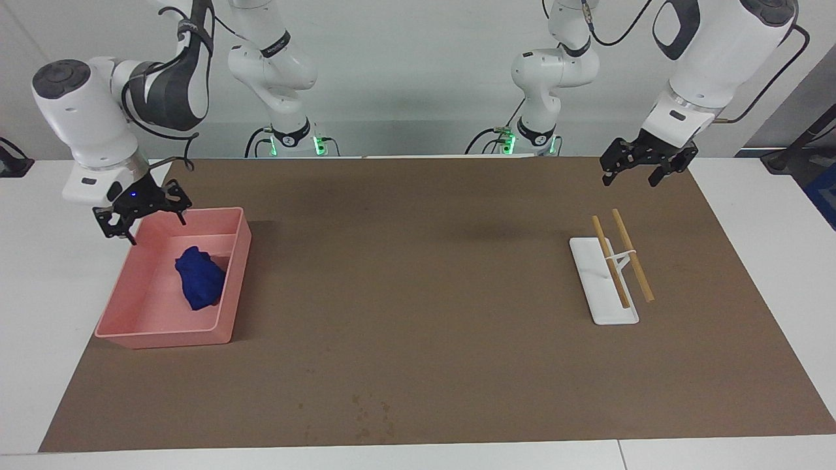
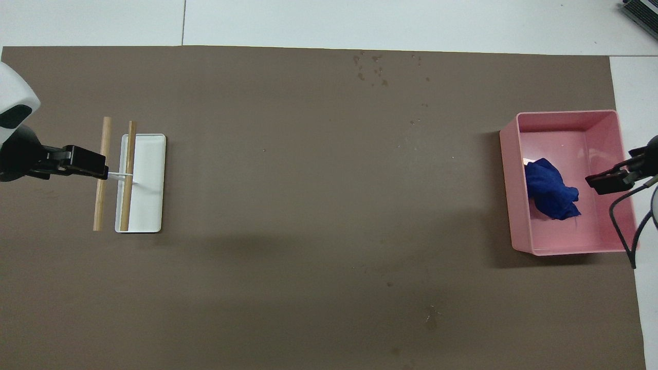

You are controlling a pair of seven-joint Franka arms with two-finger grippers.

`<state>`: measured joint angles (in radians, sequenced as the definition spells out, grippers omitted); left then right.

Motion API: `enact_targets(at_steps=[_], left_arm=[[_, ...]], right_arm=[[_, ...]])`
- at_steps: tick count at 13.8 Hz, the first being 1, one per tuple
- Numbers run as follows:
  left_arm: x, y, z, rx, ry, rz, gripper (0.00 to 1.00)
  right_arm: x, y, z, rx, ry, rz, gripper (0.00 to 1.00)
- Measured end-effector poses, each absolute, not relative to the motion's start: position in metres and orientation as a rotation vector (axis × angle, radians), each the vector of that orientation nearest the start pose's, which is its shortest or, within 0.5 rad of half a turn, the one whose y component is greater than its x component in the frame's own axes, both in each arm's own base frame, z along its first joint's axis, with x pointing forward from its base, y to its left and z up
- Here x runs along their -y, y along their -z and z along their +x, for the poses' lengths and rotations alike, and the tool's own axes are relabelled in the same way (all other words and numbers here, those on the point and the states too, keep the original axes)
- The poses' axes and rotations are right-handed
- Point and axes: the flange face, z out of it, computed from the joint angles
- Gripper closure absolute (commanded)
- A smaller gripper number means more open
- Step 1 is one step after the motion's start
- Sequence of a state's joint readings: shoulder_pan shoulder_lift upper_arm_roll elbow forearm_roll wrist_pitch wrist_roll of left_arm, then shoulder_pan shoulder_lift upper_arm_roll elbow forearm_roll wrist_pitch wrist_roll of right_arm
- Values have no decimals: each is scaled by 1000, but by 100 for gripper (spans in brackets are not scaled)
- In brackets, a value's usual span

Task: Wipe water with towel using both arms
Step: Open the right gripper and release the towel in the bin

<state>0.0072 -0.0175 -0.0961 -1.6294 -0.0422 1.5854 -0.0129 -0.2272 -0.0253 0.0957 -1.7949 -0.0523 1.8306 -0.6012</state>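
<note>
The blue towel lies rumpled inside the pink tray at the right arm's end of the table; it also shows in the overhead view. My right gripper hangs open and empty above the tray's rim, apart from the towel; it also shows in the overhead view. My left gripper hangs open and empty in the air over the mat by the white rack, at the left arm's end. Small water drops speckle the brown mat at mid-table, farther from the robots than the tray; they also show in the overhead view.
A white rack carries two wooden sticks at the left arm's end. The brown mat covers most of the table. In the overhead view the left gripper overlaps the sticks.
</note>
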Motion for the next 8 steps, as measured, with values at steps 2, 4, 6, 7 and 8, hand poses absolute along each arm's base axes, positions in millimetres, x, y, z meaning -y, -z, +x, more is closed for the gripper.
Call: enact_targets(at_steps=[2, 4, 6, 7, 8], left_arm=[[54, -608, 547, -119, -46, -3178, 0], [54, -608, 547, -119, -46, -3178, 0], [54, -608, 547, -119, -46, -3178, 0], [54, -608, 547, -119, -46, -3178, 0], [54, -608, 547, -119, -46, -3178, 0]], right_arm=[[45, -593, 550, 694, 57, -3135, 0], [23, -627, 540, 647, 67, -3148, 0], [10, -646, 528, 601, 67, -3158, 0], [4, -650, 523, 557, 55, -3163, 0], [-1, -650, 520, 488, 34, -3164, 0]])
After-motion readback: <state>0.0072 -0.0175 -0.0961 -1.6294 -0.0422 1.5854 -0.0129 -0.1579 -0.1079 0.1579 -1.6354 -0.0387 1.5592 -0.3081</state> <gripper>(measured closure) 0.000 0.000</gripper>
